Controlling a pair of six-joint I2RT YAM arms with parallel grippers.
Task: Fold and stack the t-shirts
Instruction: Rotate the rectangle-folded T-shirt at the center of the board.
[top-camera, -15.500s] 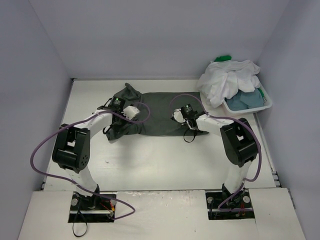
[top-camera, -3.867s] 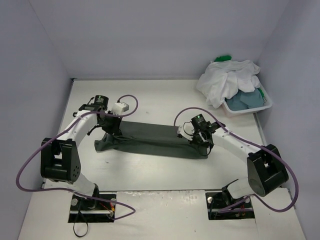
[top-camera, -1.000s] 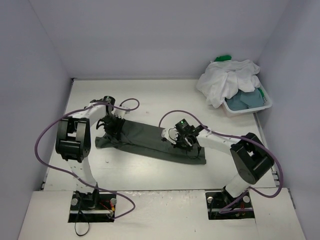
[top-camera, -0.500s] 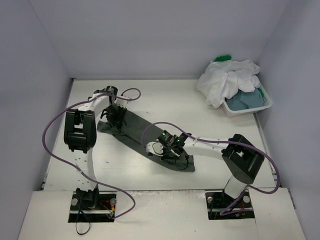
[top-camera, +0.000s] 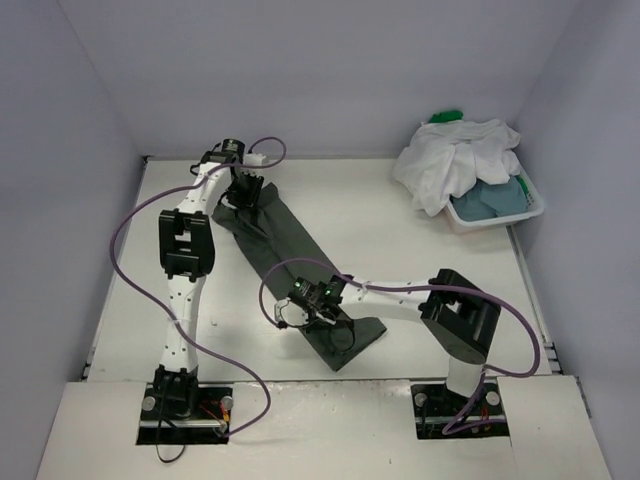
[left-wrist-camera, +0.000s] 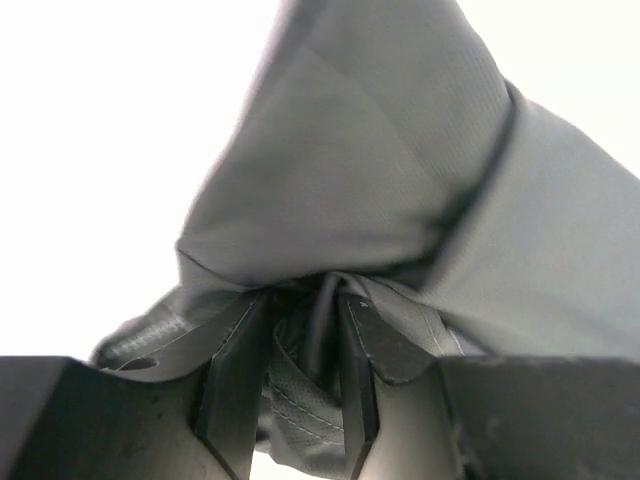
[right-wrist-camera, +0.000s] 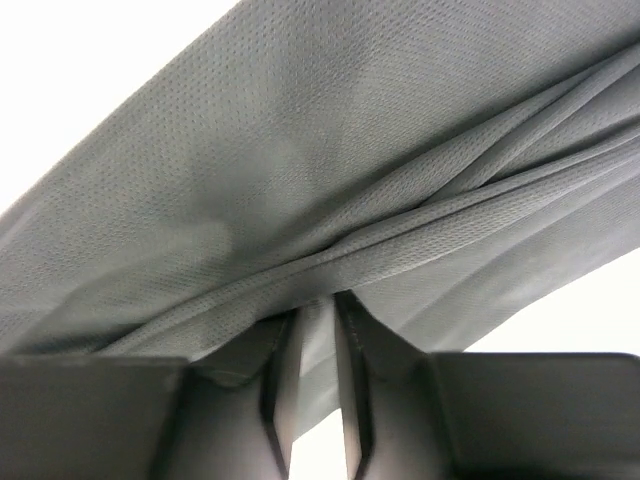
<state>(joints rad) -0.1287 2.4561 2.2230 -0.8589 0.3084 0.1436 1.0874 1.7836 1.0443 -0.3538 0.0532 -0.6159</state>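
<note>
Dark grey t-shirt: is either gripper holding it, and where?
Both: left gripper pinches bunched cloth at the far end of the dark grey t-shirt, right gripper a fold at its near end.

Counter (top-camera: 430, 250): white, matte surface. Lying directly on it:
- One dark grey t-shirt (top-camera: 290, 245), folded to a long narrow band and laid diagonally. Its far end is bunched at the left end effector (top-camera: 243, 190), its near end sits under the right end effector (top-camera: 318, 310), and the cloth lies flat between the two.
- White slotted basket (top-camera: 500, 215), well apart from the band, beyond and to the right of the right end effector.
</note>
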